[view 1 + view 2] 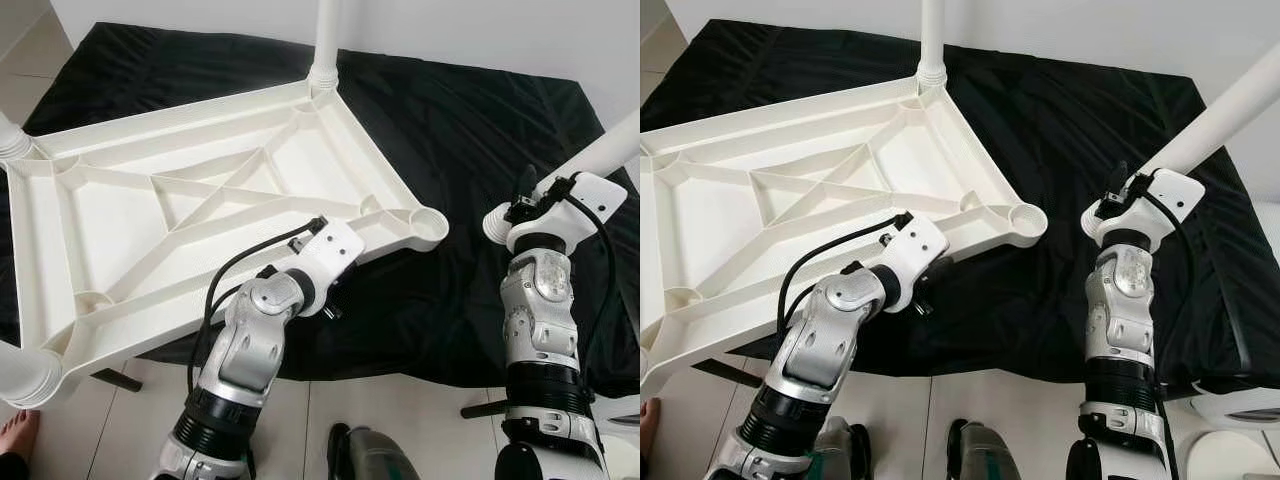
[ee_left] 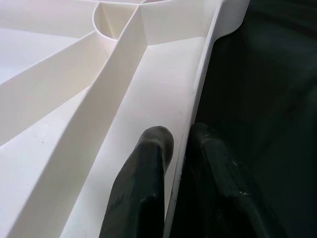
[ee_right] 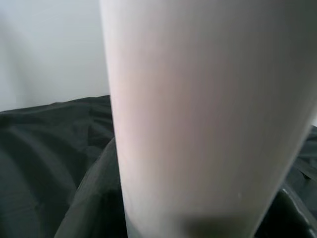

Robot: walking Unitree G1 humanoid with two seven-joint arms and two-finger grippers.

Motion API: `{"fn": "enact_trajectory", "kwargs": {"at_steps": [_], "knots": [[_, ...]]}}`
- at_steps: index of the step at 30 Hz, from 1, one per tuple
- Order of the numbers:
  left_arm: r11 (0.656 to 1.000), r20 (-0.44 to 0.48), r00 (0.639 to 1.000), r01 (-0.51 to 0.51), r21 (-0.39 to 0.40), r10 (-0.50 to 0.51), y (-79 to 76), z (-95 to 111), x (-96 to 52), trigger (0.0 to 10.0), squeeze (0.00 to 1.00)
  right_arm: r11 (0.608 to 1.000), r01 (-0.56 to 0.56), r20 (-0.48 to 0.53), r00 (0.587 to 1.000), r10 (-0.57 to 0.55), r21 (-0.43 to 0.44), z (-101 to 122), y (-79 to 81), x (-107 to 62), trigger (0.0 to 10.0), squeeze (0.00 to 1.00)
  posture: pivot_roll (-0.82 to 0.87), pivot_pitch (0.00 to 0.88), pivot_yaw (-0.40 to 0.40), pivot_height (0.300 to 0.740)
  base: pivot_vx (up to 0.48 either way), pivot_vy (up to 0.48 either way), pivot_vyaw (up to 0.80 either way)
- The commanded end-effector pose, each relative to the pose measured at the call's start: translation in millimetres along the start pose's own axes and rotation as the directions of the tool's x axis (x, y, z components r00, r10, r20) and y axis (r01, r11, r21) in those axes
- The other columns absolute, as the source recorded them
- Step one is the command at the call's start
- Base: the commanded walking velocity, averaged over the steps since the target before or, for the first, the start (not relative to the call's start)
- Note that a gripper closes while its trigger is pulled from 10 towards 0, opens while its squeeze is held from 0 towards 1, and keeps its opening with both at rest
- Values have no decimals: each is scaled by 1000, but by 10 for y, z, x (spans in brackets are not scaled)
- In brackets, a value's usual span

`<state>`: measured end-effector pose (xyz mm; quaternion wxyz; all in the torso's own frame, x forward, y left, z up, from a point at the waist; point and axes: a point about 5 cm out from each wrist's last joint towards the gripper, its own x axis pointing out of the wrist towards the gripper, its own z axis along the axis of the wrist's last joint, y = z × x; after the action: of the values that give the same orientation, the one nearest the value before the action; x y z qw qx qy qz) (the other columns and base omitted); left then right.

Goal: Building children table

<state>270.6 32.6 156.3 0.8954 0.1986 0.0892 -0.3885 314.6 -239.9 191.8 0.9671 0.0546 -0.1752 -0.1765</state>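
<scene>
Your upturned white tabletop (image 1: 180,200) lies on a black sheet (image 1: 470,150) spread over a table on a pale tiled floor (image 1: 400,410) beside a white wall (image 1: 1090,25). Your left gripper (image 2: 181,148) is clenched on its near rim. Your right gripper (image 1: 520,205) holds a loose white leg (image 1: 1230,105) tilted above the sheet, well apart from the tabletop's open corner socket (image 1: 428,222).

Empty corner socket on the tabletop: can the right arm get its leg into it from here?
Probably yes. The empty socket faces up, with bare black cloth between it and the leg in the right gripper.
</scene>
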Motion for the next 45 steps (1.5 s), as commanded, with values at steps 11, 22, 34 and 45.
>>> {"fn": "enact_trajectory", "kwargs": {"at_steps": [11,22,34,45], "knots": [[985,158,973,161,61,-169,-300,192,-79,10000,1000,999,-46,33,998,46,15,57,66,96,10000,0,31,108,-54,740,0,0,0],[989,208,968,128,70,-140,-111,273,-39,10000,0,994,-95,-28,995,96,46,51,181,205,10000,0,26,100,-68,740,0,0,0],[998,229,972,-55,-32,60,247,315,97,10000,0,958,-283,-21,959,284,46,54,372,124,10000,0,20,97,-86,740,0,0,0],[998,113,993,-12,-56,18,184,152,322,10000,0,938,-336,-12,941,338,88,54,362,29,10000,0,14,94,-80,740,0,0,0]]}}
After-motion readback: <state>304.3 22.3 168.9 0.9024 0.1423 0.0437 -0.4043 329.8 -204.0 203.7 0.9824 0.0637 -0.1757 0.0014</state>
